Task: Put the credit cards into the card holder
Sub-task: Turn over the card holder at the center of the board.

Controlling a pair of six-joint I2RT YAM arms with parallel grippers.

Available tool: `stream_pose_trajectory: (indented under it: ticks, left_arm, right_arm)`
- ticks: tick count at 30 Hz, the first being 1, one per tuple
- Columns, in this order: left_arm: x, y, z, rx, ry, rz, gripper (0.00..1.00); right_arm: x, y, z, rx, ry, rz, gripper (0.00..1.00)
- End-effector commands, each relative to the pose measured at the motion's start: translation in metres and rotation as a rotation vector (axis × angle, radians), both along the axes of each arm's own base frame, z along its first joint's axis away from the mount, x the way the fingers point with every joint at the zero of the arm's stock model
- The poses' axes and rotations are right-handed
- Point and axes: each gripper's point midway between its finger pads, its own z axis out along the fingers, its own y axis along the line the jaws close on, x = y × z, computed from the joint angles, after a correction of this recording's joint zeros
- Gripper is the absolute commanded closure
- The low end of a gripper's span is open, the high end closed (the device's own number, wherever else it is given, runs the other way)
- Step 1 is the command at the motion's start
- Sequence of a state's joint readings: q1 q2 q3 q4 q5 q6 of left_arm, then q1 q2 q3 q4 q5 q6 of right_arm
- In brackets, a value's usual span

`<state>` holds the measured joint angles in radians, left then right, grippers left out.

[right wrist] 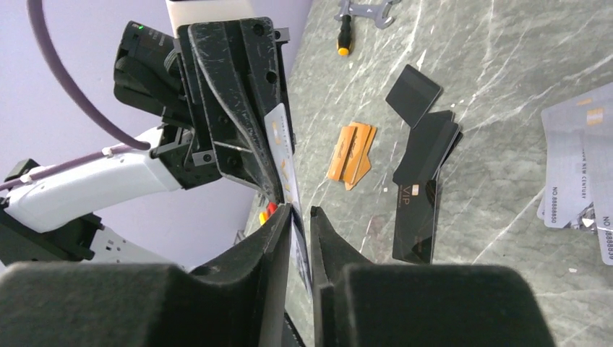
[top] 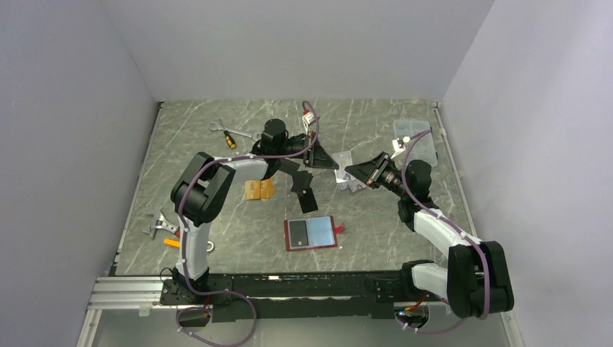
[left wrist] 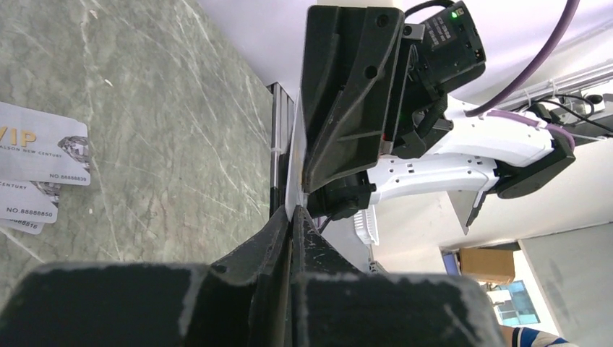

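Observation:
My two grippers meet tip to tip above the back middle of the table. The left gripper (left wrist: 293, 213) (top: 331, 163) is shut on a silver credit card (left wrist: 295, 166), seen edge-on. That same card (right wrist: 283, 155) also stands between the fingers of my right gripper (right wrist: 300, 210) (top: 351, 172), which are slightly open, with a gap on the card's right side. On the table lie orange cards (top: 258, 189) (right wrist: 352, 150), black cards (top: 305, 196) (right wrist: 423, 188) and silver cards (top: 352, 185) (right wrist: 575, 166) (left wrist: 40, 155). The dark-red card holder (top: 311, 233) lies open nearer the arms.
A clear compartment box (top: 416, 137) stands at the back right. A screwdriver (top: 230, 139) (right wrist: 345, 36) and a wrench (top: 217, 129) lie at the back left. More tools (top: 160, 228) lie by the left edge.

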<state>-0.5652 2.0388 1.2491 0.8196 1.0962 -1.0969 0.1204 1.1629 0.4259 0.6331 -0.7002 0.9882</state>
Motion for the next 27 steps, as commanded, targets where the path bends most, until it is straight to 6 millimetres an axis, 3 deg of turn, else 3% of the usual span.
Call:
stream_pose_trajectory:
  ticks: [1, 4, 7, 9, 15, 19, 22, 27]
  left_arm:
    - [-0.012, -0.002, 0.028, -0.058, -0.097, -0.055, 0.91]
    - [-0.013, -0.002, 0.027, -0.054, -0.096, -0.056, 0.92]
    - [-0.013, -0.001, 0.027, -0.048, -0.098, -0.056, 0.93]
    - [-0.013, -0.001, 0.028, -0.049, -0.1, -0.055, 0.93]
    - [-0.012, 0.0, 0.028, -0.048, -0.091, -0.054, 0.92]
    - [-0.008, 0.002, 0.031, -0.051, -0.086, -0.046, 0.89]
    - [-0.006, 0.002, 0.036, -0.055, -0.084, -0.042, 0.8]
    - [-0.005, 0.003, 0.038, -0.041, -0.078, -0.033, 0.53]
  right_arm:
    - [0.003, 0.003, 0.014, 0.006, -0.066, 0.021, 0.76]
    - [0.011, 0.003, 0.025, 0.001, -0.089, 0.019, 0.68]
    - [0.018, 0.005, 0.037, 0.007, -0.111, 0.031, 0.68]
    - [0.021, 0.007, 0.045, 0.022, -0.127, 0.039, 0.72]
    - [0.016, 0.01, 0.045, 0.044, -0.111, 0.063, 0.99]
    - [0.007, 0.01, 0.038, 0.029, -0.098, 0.079, 1.0]
    - [0.001, 0.011, 0.03, 0.015, -0.072, 0.096, 1.0]
    - [-0.004, 0.01, 0.027, 0.002, -0.068, 0.087, 1.0]
